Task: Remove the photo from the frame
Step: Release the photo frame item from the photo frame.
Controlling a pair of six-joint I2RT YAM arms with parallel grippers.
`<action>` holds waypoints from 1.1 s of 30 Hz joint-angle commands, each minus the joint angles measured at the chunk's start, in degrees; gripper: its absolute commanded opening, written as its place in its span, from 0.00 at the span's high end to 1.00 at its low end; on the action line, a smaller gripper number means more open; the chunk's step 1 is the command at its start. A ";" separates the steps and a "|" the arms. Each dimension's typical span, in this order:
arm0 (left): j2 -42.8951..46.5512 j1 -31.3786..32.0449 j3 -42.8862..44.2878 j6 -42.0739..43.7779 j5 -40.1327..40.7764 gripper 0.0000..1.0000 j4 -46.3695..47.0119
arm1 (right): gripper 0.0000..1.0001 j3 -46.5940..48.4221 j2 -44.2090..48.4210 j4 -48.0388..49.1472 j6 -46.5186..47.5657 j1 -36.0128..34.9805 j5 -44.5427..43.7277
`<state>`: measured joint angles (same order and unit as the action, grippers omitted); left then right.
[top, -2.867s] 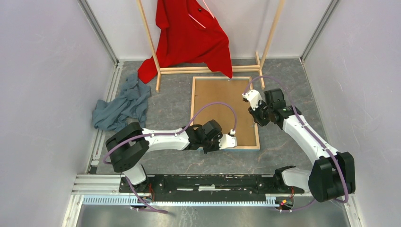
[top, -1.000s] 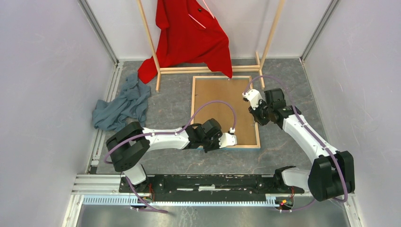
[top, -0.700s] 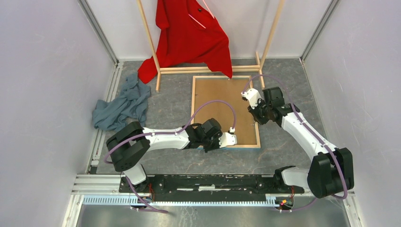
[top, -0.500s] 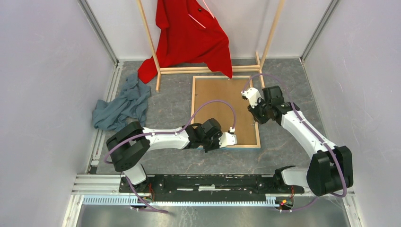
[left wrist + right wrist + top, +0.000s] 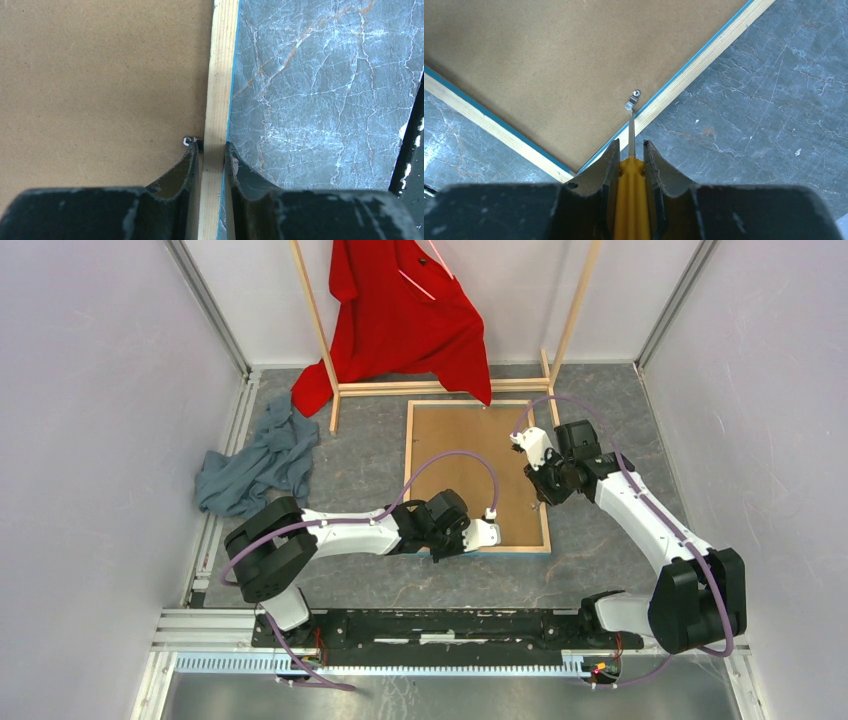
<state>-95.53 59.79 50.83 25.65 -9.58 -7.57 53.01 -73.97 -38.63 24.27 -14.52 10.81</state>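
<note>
Brown backing board [image 5: 465, 440] faces up: the frame [image 5: 409, 450] lies face-down on the grey table [image 5: 370, 455], just in front of the rack [image 5: 380, 390]. The left gripper [image 5: 211, 148] pinches the frame's near pale-wood rail, one finger on the board side and the other outside. The right gripper [image 5: 630, 145] clamps a yellow-handled screwdriver [image 5: 630, 200] — its tip meets a small metal clip [image 5: 631, 100] on the board, beside the right rail.
</note>
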 commanded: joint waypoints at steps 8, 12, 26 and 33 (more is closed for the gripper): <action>-1.33 -1.25 0.59 -3.86 -0.58 0.98 -0.10 | 1.00 -1.31 0.50 3.33 -0.39 -0.32 2.26; -1.46 -1.25 0.59 -3.81 -0.94 0.98 -0.13 | 1.00 -2.46 0.49 5.03 -0.10 -0.33 2.81; -1.41 -1.34 0.59 -3.68 -1.37 0.98 -0.28 | 1.00 -3.86 -0.25 8.35 -0.58 -0.28 5.57; -1.41 -1.43 0.53 -3.68 -1.40 0.98 -0.25 | 1.00 -4.08 0.05 8.58 -0.31 -0.31 6.16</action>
<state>-95.64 59.20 50.83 25.61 -10.20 -7.20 49.89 -73.36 -30.28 24.25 -14.52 15.00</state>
